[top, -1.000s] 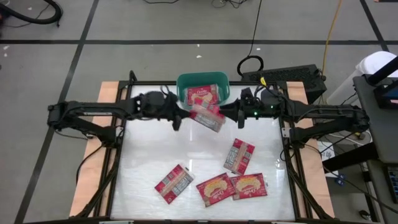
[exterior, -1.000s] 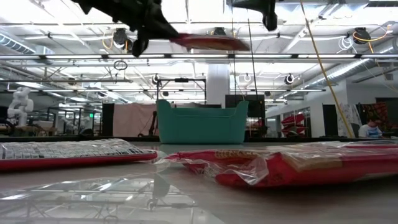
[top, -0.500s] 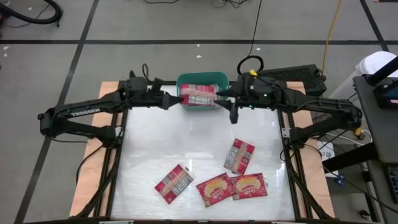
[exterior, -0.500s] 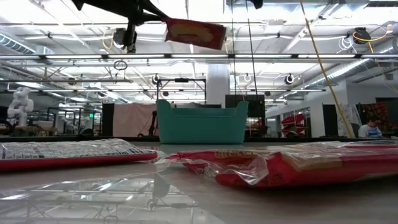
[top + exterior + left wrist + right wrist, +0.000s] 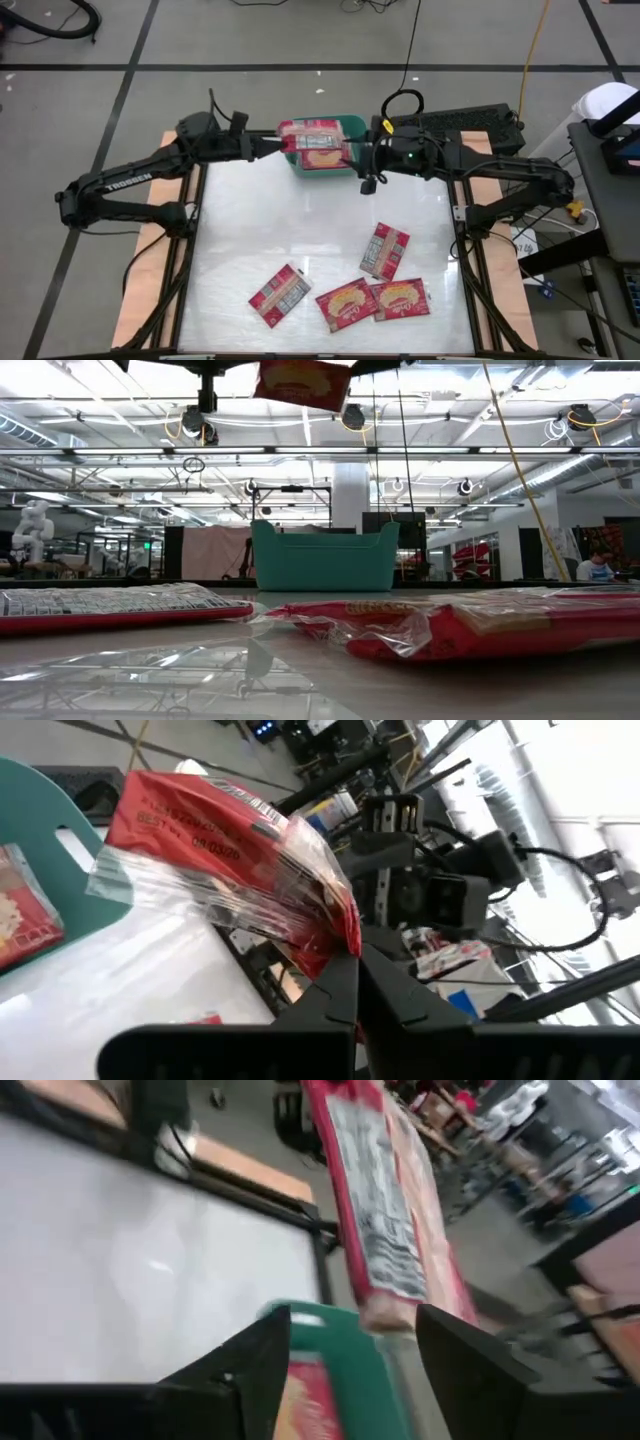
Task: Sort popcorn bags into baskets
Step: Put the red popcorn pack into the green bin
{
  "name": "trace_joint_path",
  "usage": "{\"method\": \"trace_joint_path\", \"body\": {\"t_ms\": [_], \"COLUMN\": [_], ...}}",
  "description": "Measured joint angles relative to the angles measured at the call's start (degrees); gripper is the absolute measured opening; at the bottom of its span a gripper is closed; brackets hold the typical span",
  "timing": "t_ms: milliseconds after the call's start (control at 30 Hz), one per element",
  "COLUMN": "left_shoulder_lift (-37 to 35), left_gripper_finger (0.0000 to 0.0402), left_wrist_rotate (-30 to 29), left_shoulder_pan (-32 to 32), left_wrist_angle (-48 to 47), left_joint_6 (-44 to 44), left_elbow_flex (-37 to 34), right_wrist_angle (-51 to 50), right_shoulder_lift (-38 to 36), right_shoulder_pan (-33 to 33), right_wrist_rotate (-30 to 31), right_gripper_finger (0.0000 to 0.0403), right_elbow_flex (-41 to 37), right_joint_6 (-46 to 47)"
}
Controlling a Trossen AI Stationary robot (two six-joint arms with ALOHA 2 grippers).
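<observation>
Since a sec ago both arms have swung back toward the far edge of the bench (image 5: pixel 250 230); the carried popcorn bag (image 5: pixel 312 143), which hung over the bench in front of the basket (image 5: pixel 352 125), now sits over the basket itself. Left end effector (image 5: pixel 283 145) is clamped on one edge of that bag, fingers together on the plastic w/ no gap in the left wrist view; right end effector (image 5: pixel 366 165), just beside the bag's other end, has its fingers apart and holds nothing. Low view shows the bag high up, well above the teal tub, tilted.

One bag (image 5: pixel 325 158) already lies inside the basket. Four more lie flat on the near part of the bench, well apart from the tub: one w/ printed panel up at left (image 5: pixel 280 294); two w/ popcorn picture up, side by side (image 5: pixel 346 303) and (image 5: pixel 401 298); one angled just above them (image 5: pixel 385 250).

Handling, judged: bags look light, thin and floppy; the clear overwrap is prob slippery and crinkles under a pinch; contents could crush; best taken at a sealed short edge, as the left one does, not across the middle.
</observation>
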Motion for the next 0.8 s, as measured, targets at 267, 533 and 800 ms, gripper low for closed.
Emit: {"method": "trace_joint_path", "body": {"t_ms": [267, 533, 800], "left_shoulder_lift": [0.13, 0.54, 0.53], "left_gripper_finger": [0.0003, 0.0002, 0.0007], "left_wrist_rotate": [2.54, 2.63, 2.74], "left_shoulder_pan": [0.30, 0.33, 0.14], "left_wrist_angle": [0.17, 0.10, 0.57], "left_joint_6": [-1.82, -5.55, -8.00], "left_elbow_flex": [-0.01, -0.02, -0.02], "right_wrist_angle": [1.63, 5.18, 18.79], "right_shoulder_lift": [0.49, 4.72, 7.98], "right_shoulder_pan": [-0.59, -0.73, -0.71], "right_wrist_rotate": [2.61, 2.57, 2.51], "right_gripper_finger": [0.0248, 0.0232, 0.0162], "right_elbow_flex": [0.00, 0.00, 0.00], "right_joint_6": [-15.56, -31.34, -37.57]}}
